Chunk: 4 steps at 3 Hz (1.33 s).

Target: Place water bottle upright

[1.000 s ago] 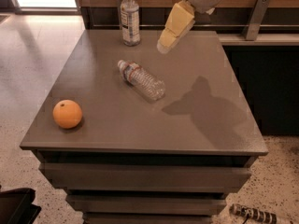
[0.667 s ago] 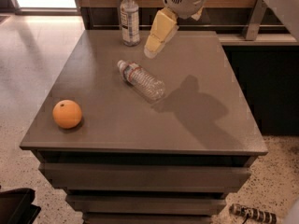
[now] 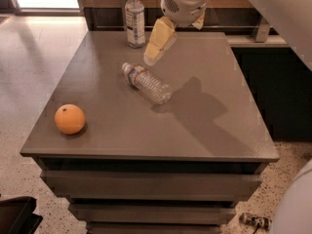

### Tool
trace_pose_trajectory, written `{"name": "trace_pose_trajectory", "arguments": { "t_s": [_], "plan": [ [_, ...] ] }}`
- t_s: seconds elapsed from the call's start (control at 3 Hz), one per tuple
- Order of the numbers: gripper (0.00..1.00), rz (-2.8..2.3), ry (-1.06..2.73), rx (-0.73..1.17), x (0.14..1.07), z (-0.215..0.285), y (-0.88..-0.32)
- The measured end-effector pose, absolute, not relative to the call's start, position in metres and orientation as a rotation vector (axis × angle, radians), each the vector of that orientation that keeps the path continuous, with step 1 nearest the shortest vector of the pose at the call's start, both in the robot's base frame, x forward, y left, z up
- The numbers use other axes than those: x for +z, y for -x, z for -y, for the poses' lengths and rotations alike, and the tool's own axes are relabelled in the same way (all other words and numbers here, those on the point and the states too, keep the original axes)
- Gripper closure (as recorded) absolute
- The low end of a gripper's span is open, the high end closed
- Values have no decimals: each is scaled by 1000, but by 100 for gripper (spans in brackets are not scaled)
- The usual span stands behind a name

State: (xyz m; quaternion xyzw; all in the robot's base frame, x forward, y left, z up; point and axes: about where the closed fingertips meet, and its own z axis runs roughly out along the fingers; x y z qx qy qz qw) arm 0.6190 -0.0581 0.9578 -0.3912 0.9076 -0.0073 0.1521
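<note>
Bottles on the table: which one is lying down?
The small water bottle lies on its side, close to the gripper hanging above; the taller labelled bottle stands upright at the back edge.

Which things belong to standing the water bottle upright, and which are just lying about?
Job: water bottle, lying on its side on the table; gripper, hovering just beyond it.
Lying about: tall bottle, orange.

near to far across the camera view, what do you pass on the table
orange → water bottle lying on its side → tall labelled bottle at the far edge; the tool hangs above the table, just past the water bottle
</note>
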Motion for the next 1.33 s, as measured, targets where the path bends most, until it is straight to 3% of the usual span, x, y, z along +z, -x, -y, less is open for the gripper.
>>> {"name": "trace_pose_trajectory", "arguments": {
  "t_s": [0.67,1.33],
  "plan": [
    [0,-2782,985,-101,920,45,-632],
    [0,-2879,990,-40,877,10,-641]
  ]
}}
